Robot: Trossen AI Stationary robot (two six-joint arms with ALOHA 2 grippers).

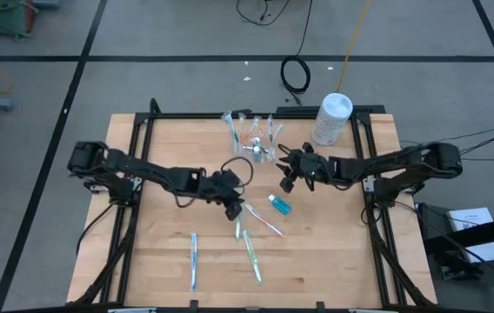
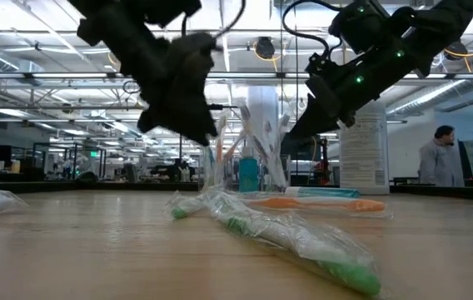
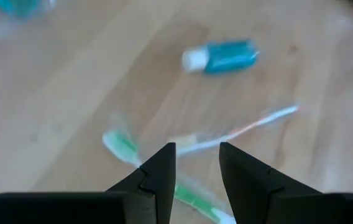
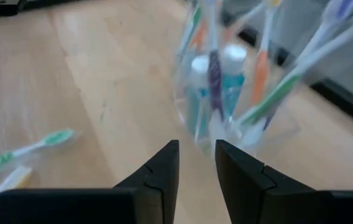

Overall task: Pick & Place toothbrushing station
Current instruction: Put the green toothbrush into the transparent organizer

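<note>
The cup point(image 1: 258, 149) sits near the back middle of the table point(image 1: 160, 261), stuffed with brushes point(image 1: 232, 123) fanning out the top. In the right wrist view you can make out a blue tube point(image 4: 233, 74) standing inside it too, though everything in there is smeared and hard to count.

The right gripper point(image 1: 287, 182) hangs just beside the cup, fingers a narrow gap apart, nothing between them.

The left gripper point(image 1: 232, 211) is low over the table's middle, right above a green brush point(image 3: 122, 146) and an orange one point(image 3: 251, 126), both in clear wrappers. Its fingers are slightly apart and empty; the green brush runs under them, so part of it is hidden.

Another tube point(image 1: 279, 204) lies flat just beside those. Two more wrapped brushes lie nearer the front: a blue one point(image 1: 194, 261) and a green one point(image 1: 252, 256).

A white canister point(image 1: 331, 118) stands at the back right corner.
</note>
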